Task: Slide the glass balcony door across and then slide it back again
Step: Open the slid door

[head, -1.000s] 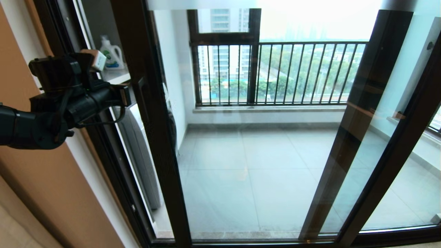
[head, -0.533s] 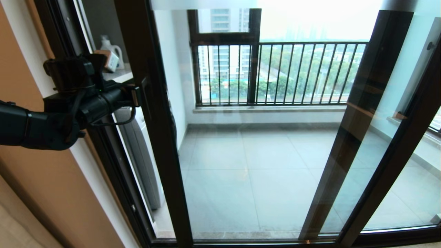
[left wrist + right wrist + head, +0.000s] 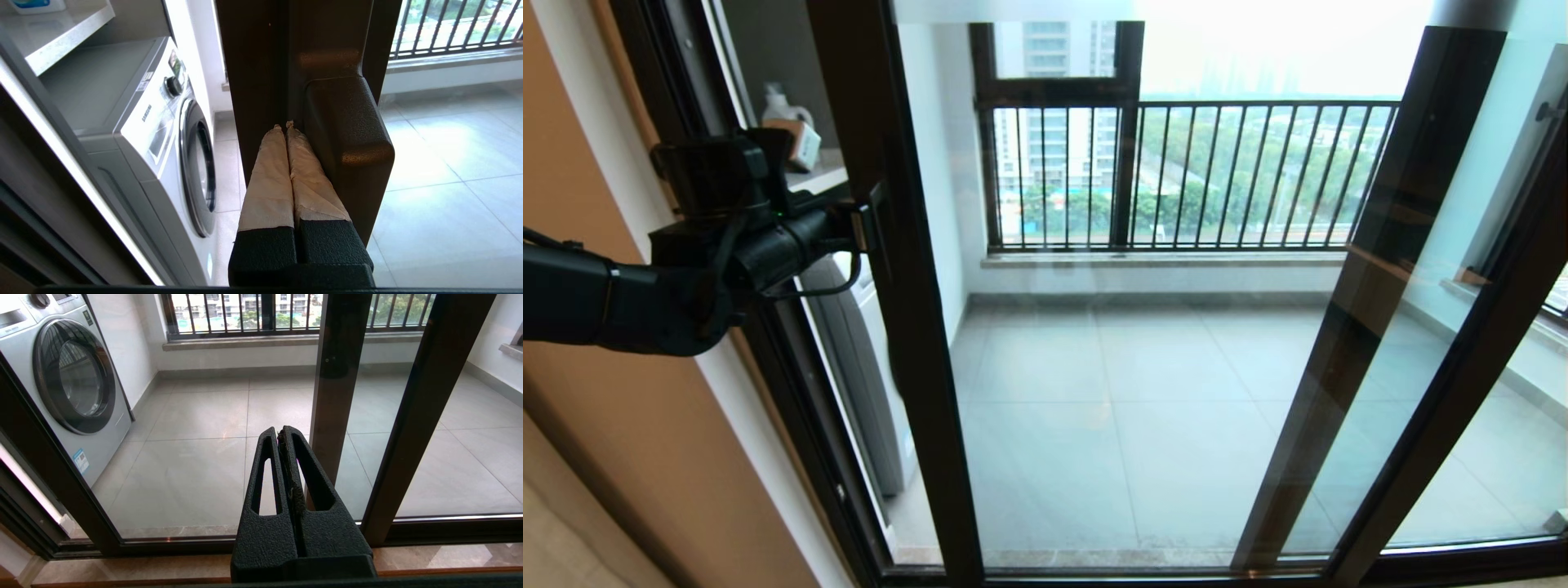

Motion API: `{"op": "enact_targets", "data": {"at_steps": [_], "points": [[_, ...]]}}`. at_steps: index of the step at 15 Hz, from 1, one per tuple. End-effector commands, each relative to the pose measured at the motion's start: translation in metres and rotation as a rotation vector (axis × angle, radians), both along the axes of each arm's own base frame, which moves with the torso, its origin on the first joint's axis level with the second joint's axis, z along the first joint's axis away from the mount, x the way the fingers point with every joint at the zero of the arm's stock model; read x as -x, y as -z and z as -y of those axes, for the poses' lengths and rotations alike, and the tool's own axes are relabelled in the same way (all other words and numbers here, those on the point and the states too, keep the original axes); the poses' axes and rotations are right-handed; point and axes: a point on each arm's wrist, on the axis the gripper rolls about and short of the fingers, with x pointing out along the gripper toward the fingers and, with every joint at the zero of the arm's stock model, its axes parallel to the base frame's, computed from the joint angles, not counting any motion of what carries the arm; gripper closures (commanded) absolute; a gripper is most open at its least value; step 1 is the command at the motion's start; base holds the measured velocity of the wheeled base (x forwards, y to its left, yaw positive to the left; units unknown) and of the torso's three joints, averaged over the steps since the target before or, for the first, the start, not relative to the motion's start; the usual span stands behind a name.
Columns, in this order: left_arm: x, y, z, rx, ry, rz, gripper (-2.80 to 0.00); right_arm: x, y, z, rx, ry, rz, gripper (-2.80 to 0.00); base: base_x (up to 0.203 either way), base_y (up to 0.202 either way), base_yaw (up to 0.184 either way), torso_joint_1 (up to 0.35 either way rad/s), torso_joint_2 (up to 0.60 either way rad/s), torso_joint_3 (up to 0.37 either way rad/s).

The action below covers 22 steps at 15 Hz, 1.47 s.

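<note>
Dark-framed, the glass balcony door stands part-way across, its handle on the left upright. The left end effector, fingers pressed together, pokes in beside that handle. The right end effector hangs closed, holding nothing. Behind sits a washing machine.

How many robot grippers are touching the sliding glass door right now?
1. The left gripper, closed, presses its taped fingertips on the dark-framed glass balcony door beside the dark pull handle. The right gripper hangs free.
</note>
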Motion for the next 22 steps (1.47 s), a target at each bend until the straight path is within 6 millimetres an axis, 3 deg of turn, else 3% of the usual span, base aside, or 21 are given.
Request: {"op": "enact_targets", "data": {"at_steps": [1,6,10,22], "points": [[0.0,0.003,0.009,-0.003,0.03,-0.005,0.0,-0.001,0.003,0.0,0.001,0.0,-0.007,0.0,0.0,0.0,0.0,0.0,0.0,0.0],[-0.002,0.006,0.023,-0.004,0.047,-0.01,0.0,-0.001,0.003,0.0,0.001,0.0,-0.007,0.0,0.0,0.0,0.0,0.0,0.0,0.0],[-0.017,0.003,0.049,0.01,-0.024,0.028,0.0,-0.001,0.003,0.0,0.001,0.0,-0.007,0.0,0.0,0.0,0.0,0.0,0.0,0.0],[-0.011,0.0,0.1,-0.044,0.068,0.071,0.0,-0.001,0.003,0.0,0.001,0.0,-0.007,0.0,0.0,0.0,0.0,0.0,0.0,0.0]]}}
